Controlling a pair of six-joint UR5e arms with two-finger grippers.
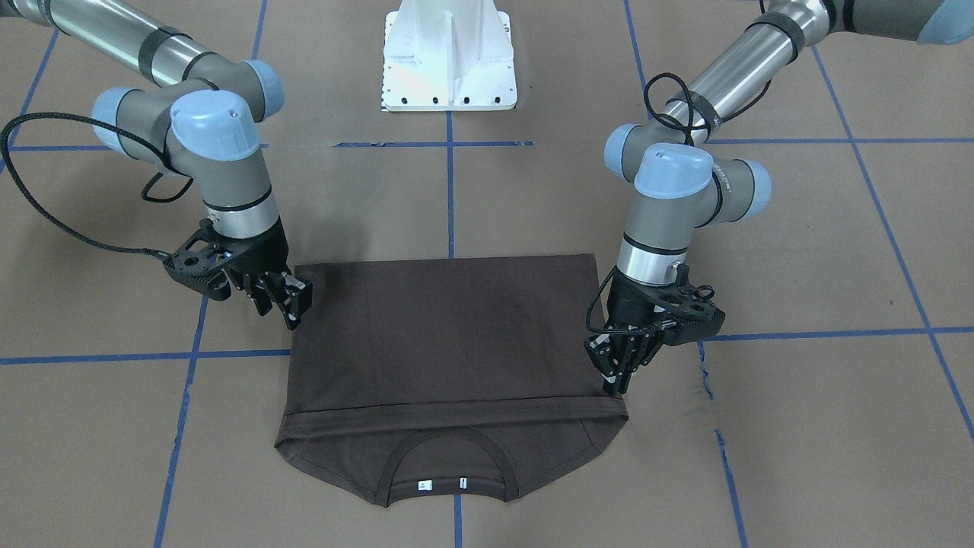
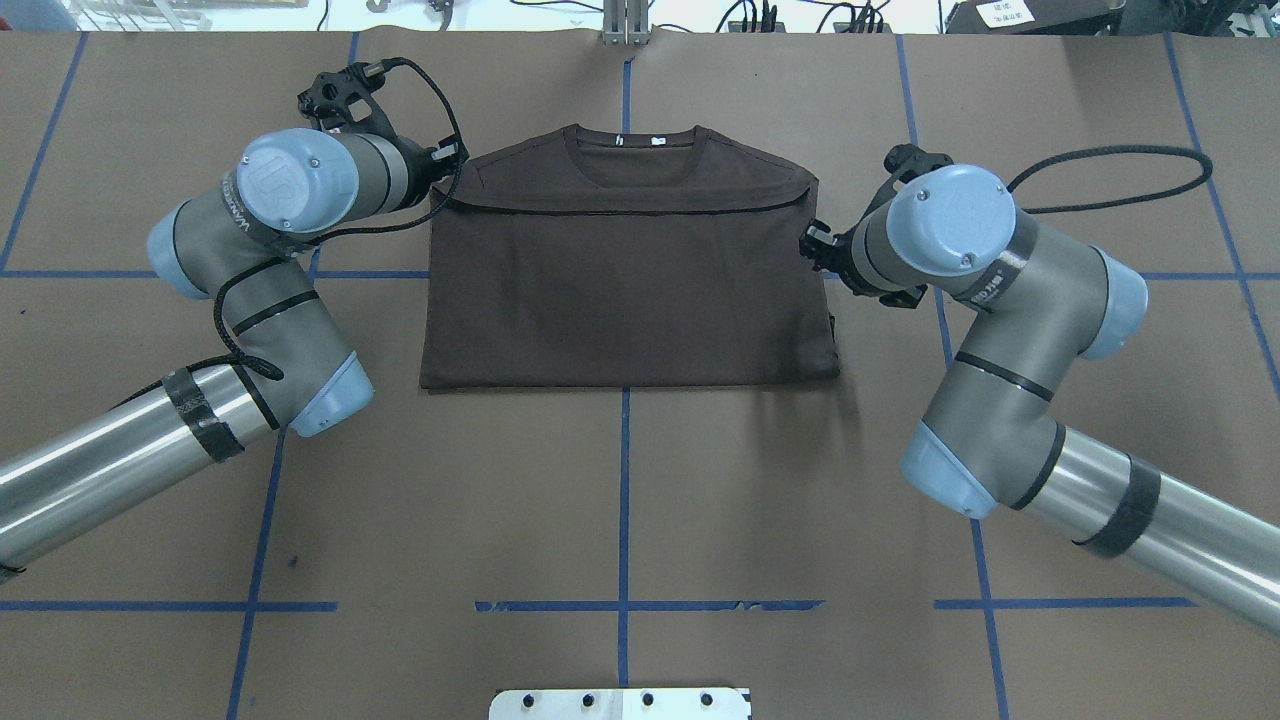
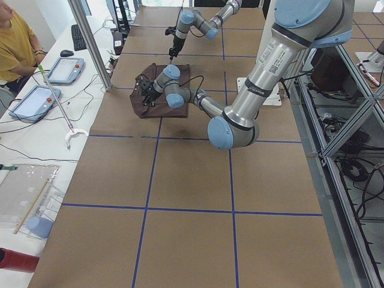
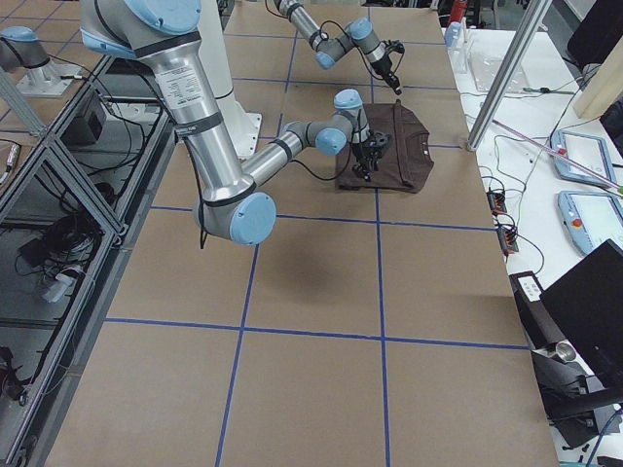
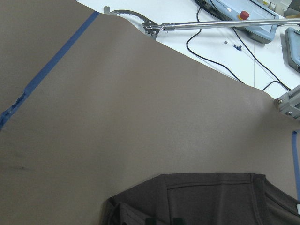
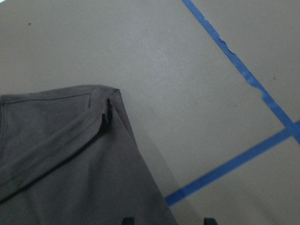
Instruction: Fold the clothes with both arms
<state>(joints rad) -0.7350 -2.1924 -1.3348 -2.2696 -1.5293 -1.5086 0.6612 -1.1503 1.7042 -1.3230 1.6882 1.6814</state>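
Beside the T-shirt (image 1: 449, 335), right jaws apart, empty, plain by wrist view; left jaws' state unclear.

Right end effector (image 1: 283, 304) fingers apart; left end effector (image 1: 618, 378) tipped down, grip unclear.

Bright, even light from overhead, so shadows around the shirt (image 1: 449, 327) stay soft and faint. Some glare streaks on the left arm (image 1: 730, 72) beside it. Right wrist view of the shirt's corner is soft, kinda blurry.
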